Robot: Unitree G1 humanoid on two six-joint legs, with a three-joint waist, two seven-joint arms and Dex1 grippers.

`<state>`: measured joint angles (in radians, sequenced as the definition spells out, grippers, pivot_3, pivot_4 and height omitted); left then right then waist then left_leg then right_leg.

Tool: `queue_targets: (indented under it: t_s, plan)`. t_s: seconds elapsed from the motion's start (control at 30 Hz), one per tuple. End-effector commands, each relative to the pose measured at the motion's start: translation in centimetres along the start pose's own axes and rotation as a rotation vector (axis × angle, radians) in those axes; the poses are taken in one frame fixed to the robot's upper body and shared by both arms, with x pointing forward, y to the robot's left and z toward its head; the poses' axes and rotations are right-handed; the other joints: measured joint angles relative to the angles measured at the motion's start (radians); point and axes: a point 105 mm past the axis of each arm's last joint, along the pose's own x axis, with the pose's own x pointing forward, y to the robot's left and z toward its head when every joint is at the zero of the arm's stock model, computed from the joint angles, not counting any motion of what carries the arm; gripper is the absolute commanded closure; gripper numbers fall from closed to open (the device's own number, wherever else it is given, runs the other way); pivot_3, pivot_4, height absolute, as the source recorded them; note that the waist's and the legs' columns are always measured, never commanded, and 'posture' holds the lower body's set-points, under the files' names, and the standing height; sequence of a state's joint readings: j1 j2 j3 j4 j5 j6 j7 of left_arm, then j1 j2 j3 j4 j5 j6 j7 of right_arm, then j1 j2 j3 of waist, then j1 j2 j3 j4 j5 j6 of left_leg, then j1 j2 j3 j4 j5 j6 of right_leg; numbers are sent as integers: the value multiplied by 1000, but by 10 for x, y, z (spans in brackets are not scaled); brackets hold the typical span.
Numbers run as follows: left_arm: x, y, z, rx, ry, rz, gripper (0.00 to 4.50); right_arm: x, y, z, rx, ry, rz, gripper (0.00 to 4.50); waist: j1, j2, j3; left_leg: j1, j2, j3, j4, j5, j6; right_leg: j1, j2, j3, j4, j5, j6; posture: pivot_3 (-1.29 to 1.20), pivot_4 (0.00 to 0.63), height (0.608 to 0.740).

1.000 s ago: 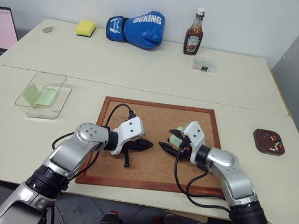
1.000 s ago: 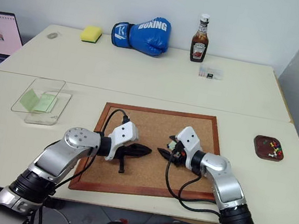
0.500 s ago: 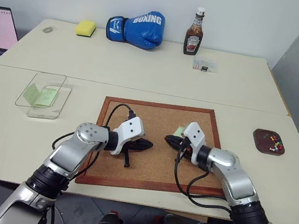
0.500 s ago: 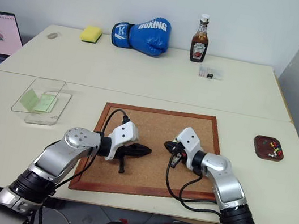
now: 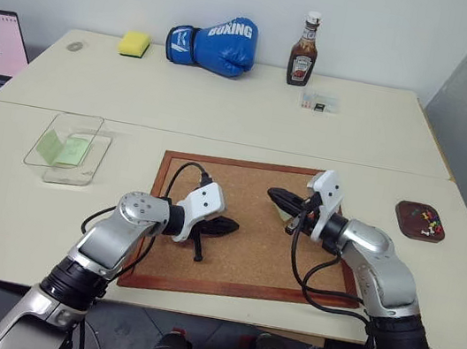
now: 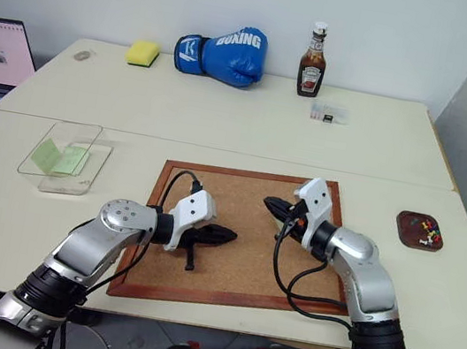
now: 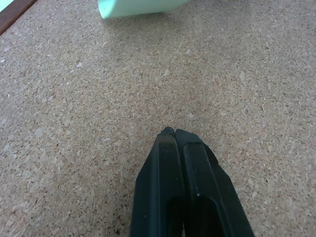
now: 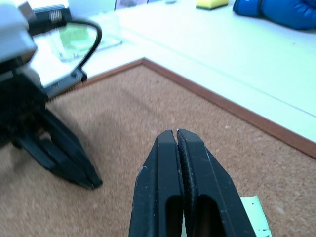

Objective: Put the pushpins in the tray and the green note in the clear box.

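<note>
The right gripper (image 5: 273, 195) is hanging above the corkboard (image 5: 237, 260) with its two black fingers (image 8: 168, 173) pressed fully together. It may be pinching a pushpin between the tips, but a thing so small I cannot make out. Just below and beside these fingers the green note (image 8: 254, 213) is lying on the cork, with one pale corner showing. The left gripper (image 5: 232, 224) is also clenched on nothing, and it is resting low over the middle of the board, near the note.

Farther out, the tray (image 5: 404, 223) is sitting on the table to the right of the board and is already holding several pushpins (image 5: 429, 223). The clear box (image 5: 81, 174) is standing well apart on the left side.

The risks I am seeing:
- If a pin is in the grip, it is held only by a thin edge and could be dropping on the way to the tray.
- If the grip is empty, the note could be remaining pinned.
- A loose note is thin and could be sliding away under a finger.
</note>
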<state>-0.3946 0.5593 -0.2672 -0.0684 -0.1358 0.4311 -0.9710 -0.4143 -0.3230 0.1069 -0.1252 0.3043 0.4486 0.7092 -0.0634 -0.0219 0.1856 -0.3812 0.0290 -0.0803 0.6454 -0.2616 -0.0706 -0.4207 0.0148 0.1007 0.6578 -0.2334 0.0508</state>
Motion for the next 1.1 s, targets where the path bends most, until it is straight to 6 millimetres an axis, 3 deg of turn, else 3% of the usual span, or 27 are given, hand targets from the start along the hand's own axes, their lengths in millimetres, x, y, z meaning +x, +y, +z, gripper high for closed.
queue_targets:
  t_s: [0.03,0.23,0.5,0.63,0.73,0.9,1.03,1.1]
  plan:
    - [3,-7,-4,-10,14,-31,4500,-14,-13,24,-5,-74,-86,4486,0,0,0,0,0,0,0,0,0,0,0,0,0,0,0,0,150,740]
    - [5,-7,-3,-1,10,-38,4500,-31,-28,32,8,-91,-185,4486,0,0,0,0,0,0,0,0,0,0,0,0,0,0,0,0,150,740]
    - [5,10,34,-38,-145,9,4500,-29,-25,53,-4,-139,-187,4486,6,0,0,-1,0,0,1,0,0,0,0,0,0,0,0,0,150,740]
    - [2,12,45,-83,-186,-8,3804,-28,-24,57,-8,-146,-187,4500,5,0,0,-1,0,0,0,0,0,0,0,0,0,0,0,0,150,740]
    - [1,13,42,-81,-176,-6,3214,-33,-35,55,-24,-129,-239,4500,0,0,0,-1,0,0,0,0,0,0,0,0,0,0,0,0,150,740]
    - [-1,9,46,-69,-188,-13,2328,-75,-83,40,-58,-65,-549,4500,7,0,0,-1,0,0,0,0,0,-1,0,0,0,0,0,0,150,740]
    - [-2,6,51,-44,-196,-23,1462,-118,-110,30,-66,-15,-775,4500,9,0,0,-2,0,0,0,0,0,0,0,0,-1,0,0,0,150,740]
    - [-3,5,51,-23,-192,-21,1462,-139,-120,23,-66,20,-861,4500,7,0,0,-2,0,0,0,0,0,-1,0,0,-1,0,0,0,150,740]
